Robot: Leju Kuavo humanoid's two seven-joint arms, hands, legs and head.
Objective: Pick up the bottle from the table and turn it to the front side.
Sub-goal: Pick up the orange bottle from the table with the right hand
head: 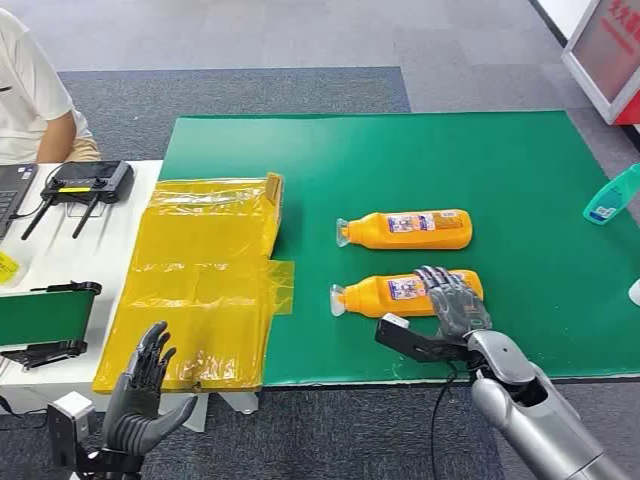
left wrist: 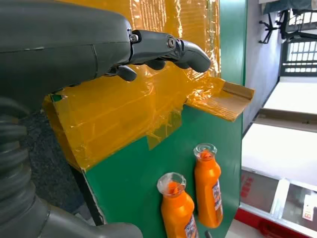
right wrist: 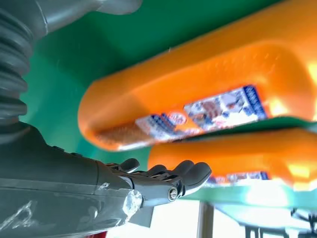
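Note:
Two orange bottles lie on their sides on the green mat (head: 453, 160), clear caps pointing left. The near bottle (head: 385, 293) lies partly under my right hand (head: 451, 303), whose fingers stretch flat over its base end; whether they touch it I cannot tell. In the right wrist view the near bottle (right wrist: 209, 94) looms just beyond the fingers (right wrist: 179, 179), and nothing is gripped. The far bottle (head: 407, 229) lies a little behind it. My left hand (head: 143, 395) hovers with fingers spread and nothing in them above and just in front of the table's front edge, near the yellow sheet's corner.
A yellow plastic sheet (head: 200, 280) covers the mat's left end. A teal spray bottle (head: 611, 197) lies at the right edge. On the white table to the left sit a black controller (head: 87, 182) and a laptop; a person in white (head: 30, 90) sits behind.

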